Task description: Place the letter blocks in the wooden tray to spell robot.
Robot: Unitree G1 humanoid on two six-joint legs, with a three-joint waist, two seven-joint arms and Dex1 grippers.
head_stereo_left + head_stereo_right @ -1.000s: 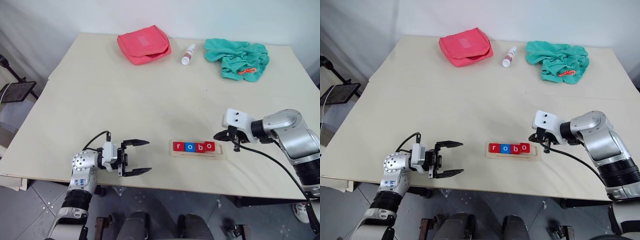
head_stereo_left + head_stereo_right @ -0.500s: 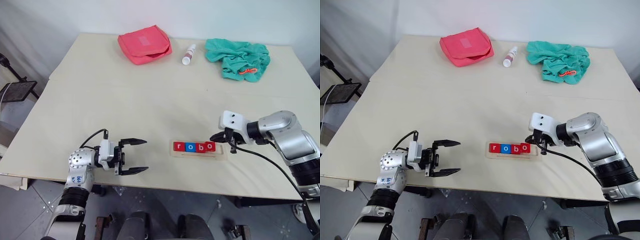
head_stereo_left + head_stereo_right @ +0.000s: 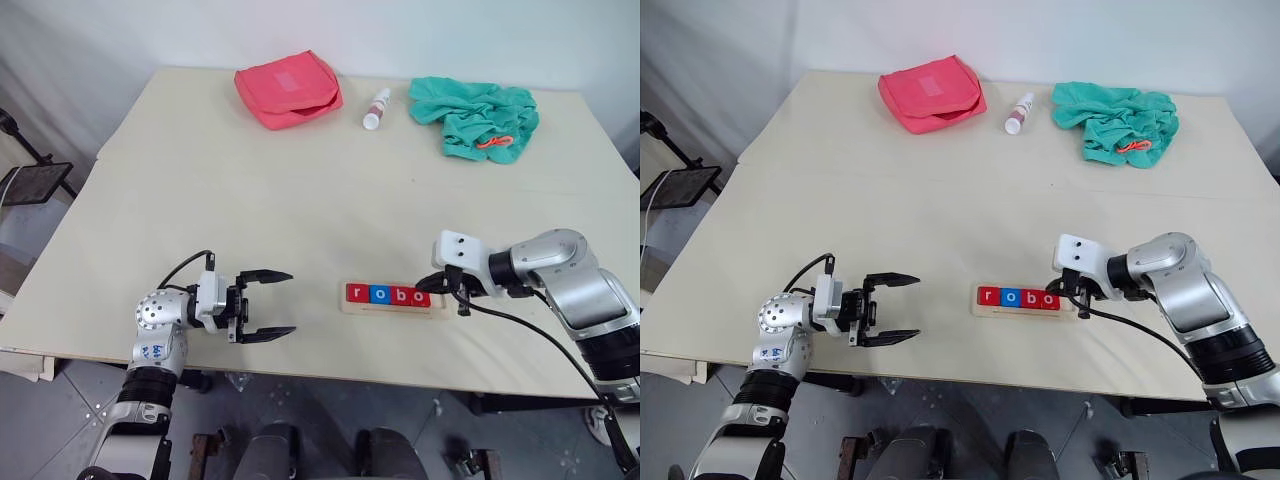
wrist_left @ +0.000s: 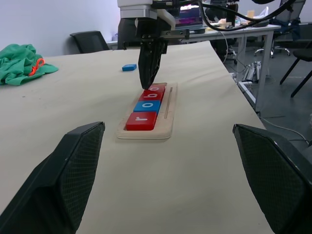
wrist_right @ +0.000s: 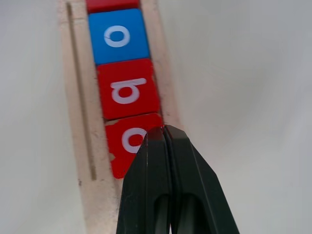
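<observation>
The wooden tray (image 3: 393,308) lies near the table's front edge. In it sit the letter blocks in a row: red r (image 3: 355,293), blue o (image 3: 378,294), red b (image 3: 400,296) and red o (image 5: 122,144). My right gripper (image 5: 164,129) is shut, and its tip rests on that last red o at the tray's right end. A small blue tile (image 4: 129,67) lies on the table beyond the tray; I cannot read its letter. My left gripper (image 3: 268,304) hangs open and holds nothing, left of the tray and pointing at it, with its fingers (image 4: 73,165) wide apart.
At the back of the table lie a red pouch (image 3: 288,85), a small white tube (image 3: 376,108) and a teal cloth (image 3: 475,115) with an orange piece on it. The table's front edge (image 3: 330,372) runs just below the tray and both grippers.
My right gripper's tip has edged left and down onto the last red o, which now sits level with the row. The left gripper has hardly moved.
</observation>
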